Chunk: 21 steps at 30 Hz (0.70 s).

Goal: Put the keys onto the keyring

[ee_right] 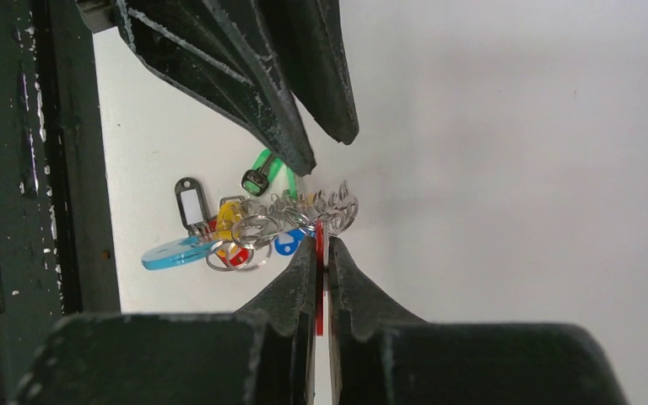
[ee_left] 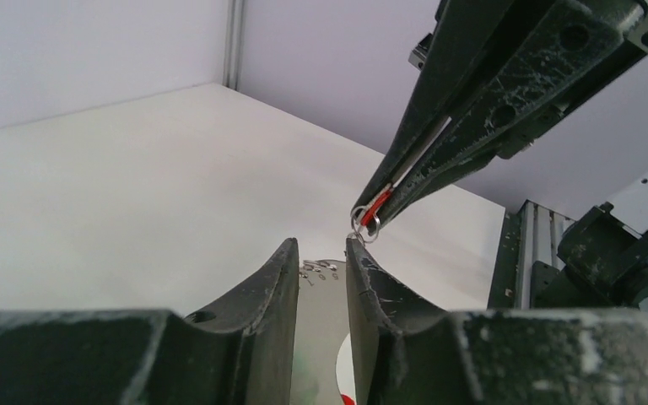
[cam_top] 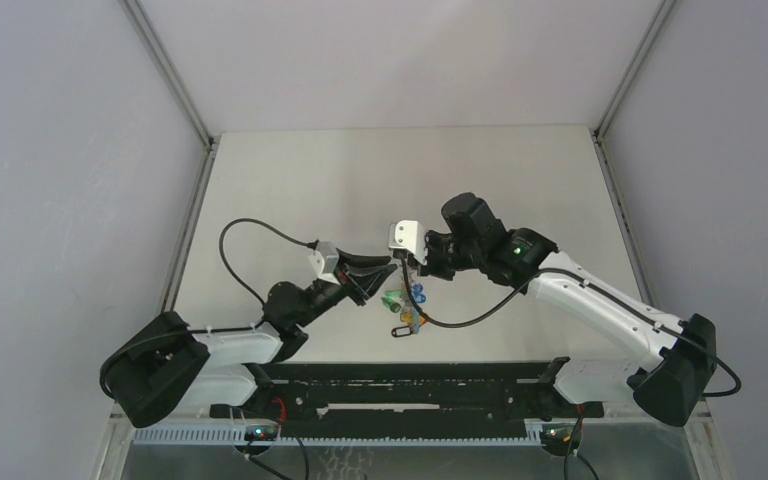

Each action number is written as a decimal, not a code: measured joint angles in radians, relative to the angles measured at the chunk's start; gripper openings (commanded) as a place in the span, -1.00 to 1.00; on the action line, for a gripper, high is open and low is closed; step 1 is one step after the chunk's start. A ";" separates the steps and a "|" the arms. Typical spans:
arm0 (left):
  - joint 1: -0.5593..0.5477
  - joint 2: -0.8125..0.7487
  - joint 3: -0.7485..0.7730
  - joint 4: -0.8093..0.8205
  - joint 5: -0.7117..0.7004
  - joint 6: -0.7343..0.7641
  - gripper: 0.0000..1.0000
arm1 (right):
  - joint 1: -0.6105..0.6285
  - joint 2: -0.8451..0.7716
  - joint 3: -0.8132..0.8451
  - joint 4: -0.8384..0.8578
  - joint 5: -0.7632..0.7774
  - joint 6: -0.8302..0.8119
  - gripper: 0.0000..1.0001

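The left hand (ee_left: 321, 246) has its jaws a little apart and grips nothing. The keyring (ee_right: 283, 215) with its coloured tags is between the tips of both hands. The right hand (ee_right: 322, 245) is closed on the red-tagged key (ee_left: 377, 205), just beside the keyring.

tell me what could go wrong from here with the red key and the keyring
The left fingers stand apart, clamping nothing, so the keyring is unsteadied and may shift away from the key.
The right fingers pinch the red-tagged key only by its thin tag; it could twist or slip out.
Both sets of fingertips nearly meet, so a small move could knock them together.
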 measured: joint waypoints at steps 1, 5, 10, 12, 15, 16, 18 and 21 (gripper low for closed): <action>0.000 0.000 0.000 -0.001 0.008 0.005 -0.29 | 0.001 0.000 0.003 -0.004 0.000 -0.005 -1.00; 0.000 -0.008 0.003 -0.039 0.050 0.032 -0.09 | 0.007 0.000 0.023 -0.022 0.001 -0.018 -1.00; -0.008 -0.031 0.005 -0.111 0.082 0.080 -0.01 | 0.019 -0.001 0.026 -0.029 0.003 -0.025 -1.00; -0.014 -0.035 0.011 -0.139 0.086 0.098 0.00 | 0.024 -0.001 0.026 -0.031 0.005 -0.026 -1.00; -0.017 -0.040 0.027 -0.176 0.092 0.124 0.01 | 0.031 -0.001 0.026 -0.036 0.005 -0.026 -1.00; -0.017 -0.040 0.035 -0.186 0.093 0.130 0.01 | 0.033 -0.001 0.026 -0.037 0.006 -0.026 -1.00; -0.018 -0.040 0.053 -0.208 0.097 0.142 0.02 | 0.037 -0.001 0.026 -0.037 0.009 -0.026 -1.00; -0.018 -0.040 0.073 -0.227 0.103 0.152 0.03 | 0.040 -0.001 0.026 -0.037 0.012 -0.026 -1.00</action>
